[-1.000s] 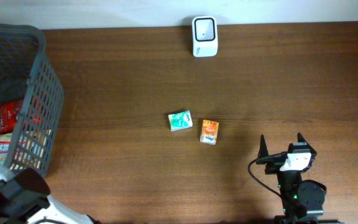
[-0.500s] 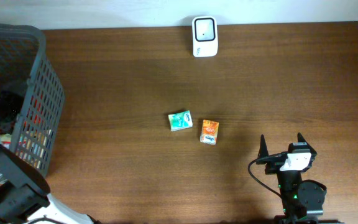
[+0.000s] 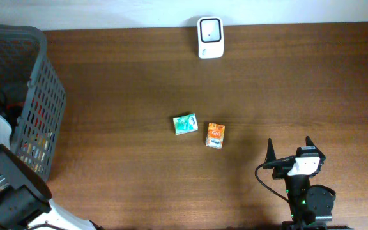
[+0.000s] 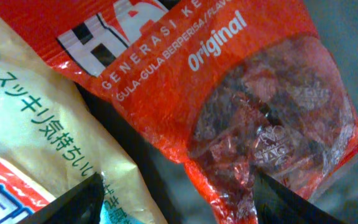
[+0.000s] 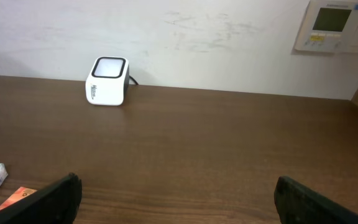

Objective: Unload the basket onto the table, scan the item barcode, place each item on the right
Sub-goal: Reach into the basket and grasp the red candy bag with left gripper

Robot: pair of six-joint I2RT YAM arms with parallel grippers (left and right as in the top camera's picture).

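Across the overhead view, the table (image 3: 139, 76) carries a grey basket (image 3: 40, 83) at its nine o'clock edge. The left arm (image 3: 8, 191) reaches into the basket from seven o'clock. Inside, the left wrist view shows a red snack bag (image 4: 229, 93) with a pale yellow packet (image 4: 36, 124) just beside it at eight o'clock. The red snack bag is judged to be the item to scan. The scanner (image 3: 209, 36) stands at twelve o'clock, well apart from the basket. A green box (image 3: 185, 124) and an orange box (image 3: 215, 135) lie near the table centre.

The left gripper (image 4: 176, 202) has its fingers spread with the bag's lower end between them, and nothing is pinched. The right gripper (image 3: 289, 150), at five o'clock, is spread and empty.

Recommended procedure:
1. Centre the fingers on the bag alone, clear of the yellow packet.
2. Close firmly, since the film looks slick and the contents lumpy.
3. Lift straight up, clear of the basket wall.
4. No barcode shows on this face, so expect to turn the bag before presenting it to the scanner.
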